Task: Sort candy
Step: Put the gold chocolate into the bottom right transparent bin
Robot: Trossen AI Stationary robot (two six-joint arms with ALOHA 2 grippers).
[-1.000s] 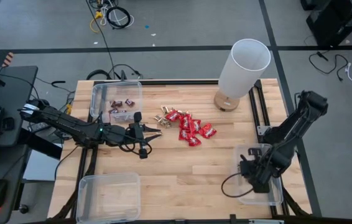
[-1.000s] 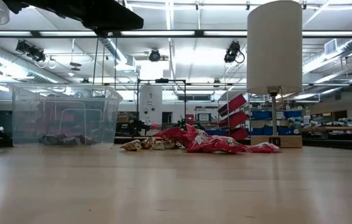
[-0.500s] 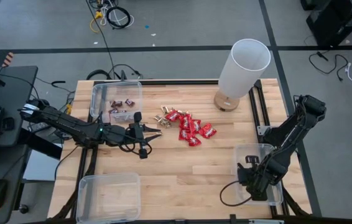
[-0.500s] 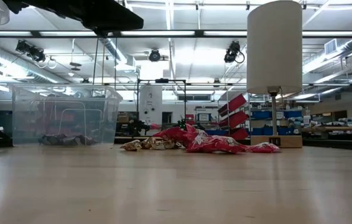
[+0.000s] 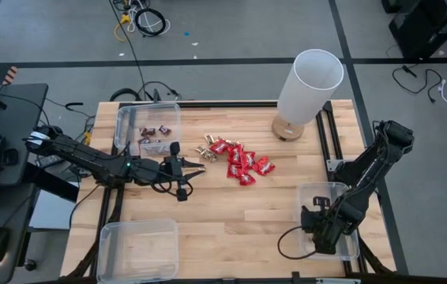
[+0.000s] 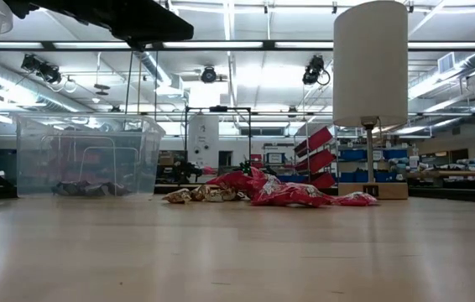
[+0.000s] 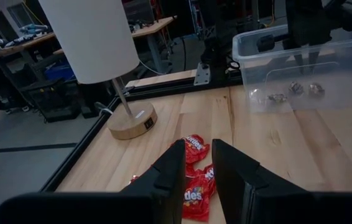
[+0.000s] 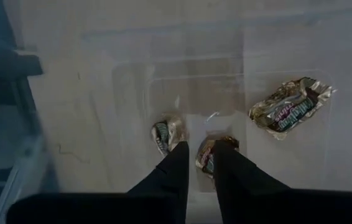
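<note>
Candy (image 5: 239, 160) lies heaped at mid-tabletop (image 5: 231, 213), just above centre in the high view: red packets with gold pieces at the heap's left end.

I read the left hand (image 5: 194, 169) as nearer. It sits immediately left of the heap, fingers pointing right along the tabletop toward it. In its wrist view the fingers stand slightly apart with nothing between them, and a red packet (image 7: 193, 149) lies straight ahead past the tips. The heap's long axis runs left to right, roughly in line with that hand.

My right hand (image 5: 315, 223) is at lower right, lowered into a clear bin (image 5: 353, 246), well apart from the heap. Its fingers stand a narrow gap apart, gripping nothing; a gold piece (image 8: 208, 154) lies at the tips, two more beside it. Dark bars (image 5: 159, 130) rest in the upper-left bin (image 5: 121, 126).
</note>
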